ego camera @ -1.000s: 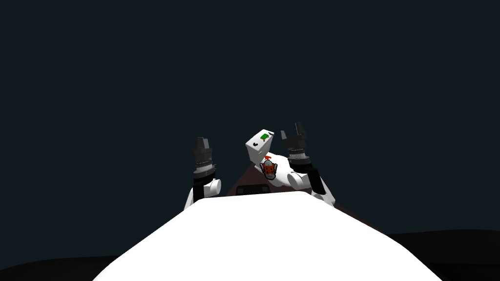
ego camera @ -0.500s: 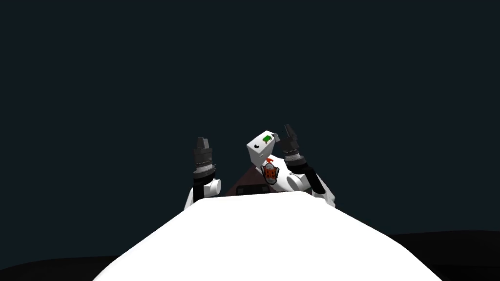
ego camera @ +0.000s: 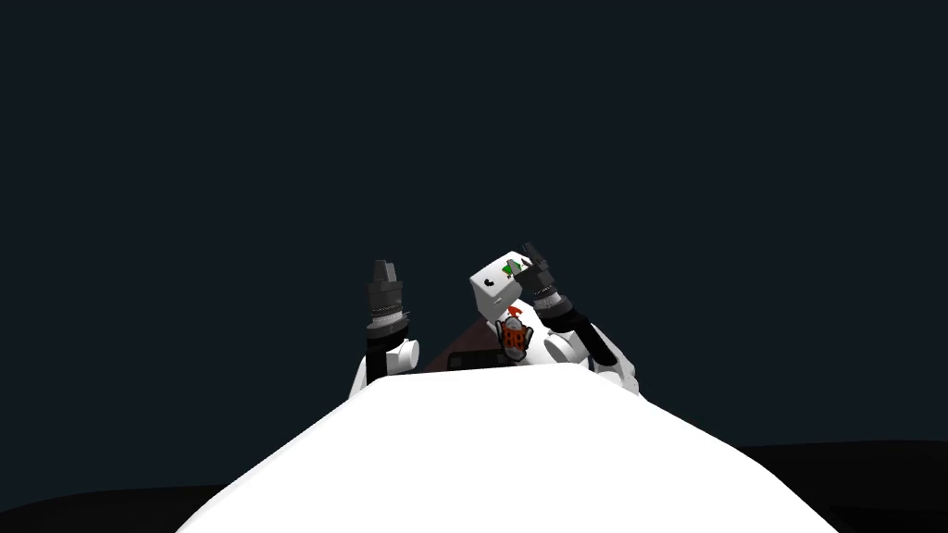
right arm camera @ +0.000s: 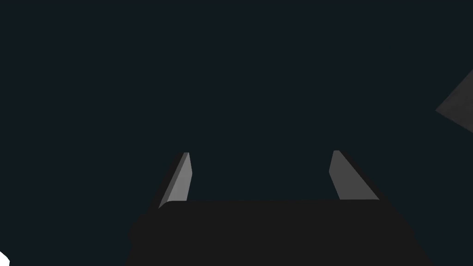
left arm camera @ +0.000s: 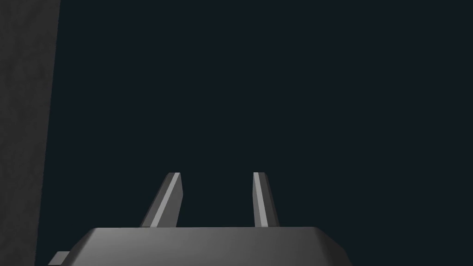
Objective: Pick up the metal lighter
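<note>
A small grey object with orange-red marks and a red tip, probably the lighter, lies just below a white box. The box has a green patch and a black mark on its top. My right gripper reaches over the box's top corner by the green patch. In its wrist view the right gripper stands wide open with only darkness between the fingers. My left gripper points up, apart from the box. In its wrist view the left gripper is open with nothing in it.
A dark reddish-brown surface lies under the box and the small object. Everything around is very dark. A grey strip runs beside the left gripper, and a grey wedge shows off to the side of the right one.
My right gripper has swung in from beside the white box to over its top corner. The box and the small grey object sit slightly lower. The left arm has not moved.
</note>
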Controlling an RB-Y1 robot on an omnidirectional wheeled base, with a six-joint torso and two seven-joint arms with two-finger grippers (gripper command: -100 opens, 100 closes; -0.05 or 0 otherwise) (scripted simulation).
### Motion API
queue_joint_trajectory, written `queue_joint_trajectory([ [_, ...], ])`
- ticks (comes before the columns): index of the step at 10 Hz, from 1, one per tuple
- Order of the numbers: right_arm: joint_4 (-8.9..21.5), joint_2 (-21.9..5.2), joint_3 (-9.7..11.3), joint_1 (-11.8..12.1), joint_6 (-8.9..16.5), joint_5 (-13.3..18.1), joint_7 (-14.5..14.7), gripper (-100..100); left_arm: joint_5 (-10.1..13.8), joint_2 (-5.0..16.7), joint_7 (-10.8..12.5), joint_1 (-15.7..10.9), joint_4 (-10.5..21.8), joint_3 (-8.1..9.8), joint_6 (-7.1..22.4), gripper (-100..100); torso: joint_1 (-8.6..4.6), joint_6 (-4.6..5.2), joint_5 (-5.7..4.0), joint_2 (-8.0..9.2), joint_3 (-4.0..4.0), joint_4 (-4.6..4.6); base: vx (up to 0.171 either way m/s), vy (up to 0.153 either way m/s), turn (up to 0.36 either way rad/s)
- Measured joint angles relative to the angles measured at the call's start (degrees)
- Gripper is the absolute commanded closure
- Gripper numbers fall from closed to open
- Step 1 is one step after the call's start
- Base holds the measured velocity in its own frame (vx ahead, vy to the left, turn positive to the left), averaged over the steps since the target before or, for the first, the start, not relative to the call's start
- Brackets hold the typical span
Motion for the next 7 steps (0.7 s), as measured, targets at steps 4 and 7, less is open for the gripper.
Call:
queue_joint_trajectory([
  [4, -0.20, -6.96, 4.62, -0.93, 1.80, -2.19, 2.11, -100, 0.00, 0.00, 0.00, 0.00, 0.00, 0.00, 0.00, 0, 0.07, 0.01, 0.01, 0.06, 0.04, 0.02, 0.051, -0.080, 0.201],
  [7, -0.05, -11.86, 8.38, -3.07, 4.59, -4.28, 3.80, -100, 0.00, 0.00, 0.00, -0.01, 0.00, 0.00, 0.00, 0, 0.05, -0.03, 0.01, 0.04, 0.02, 0.01, 0.047, -0.081, 0.193],
])
